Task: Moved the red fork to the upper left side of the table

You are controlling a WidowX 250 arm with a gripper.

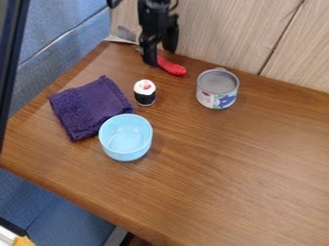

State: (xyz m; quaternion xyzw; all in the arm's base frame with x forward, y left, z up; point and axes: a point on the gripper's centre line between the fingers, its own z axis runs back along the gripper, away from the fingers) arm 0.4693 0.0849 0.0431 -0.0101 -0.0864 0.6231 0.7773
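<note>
Since the gripper (pixel 160 58) looks released, jaws apart, the red fork (pixel 172 67) is basically right at them; handle slants out to the view's lower right

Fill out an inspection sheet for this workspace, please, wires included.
Surface: brown wood-grain table.
Job's things: red fork near the back edge, its handle end showing beside the gripper.
Clutter: purple cloth, light-blue bowl, toy sushi roll, tin can.
Gripper: over the table's back left, fingers apart.
Cables: dark curved piece at the top edge; can't tell whether it's one.
Surroundings: pale wood panelling behind, blue panels left.
</note>
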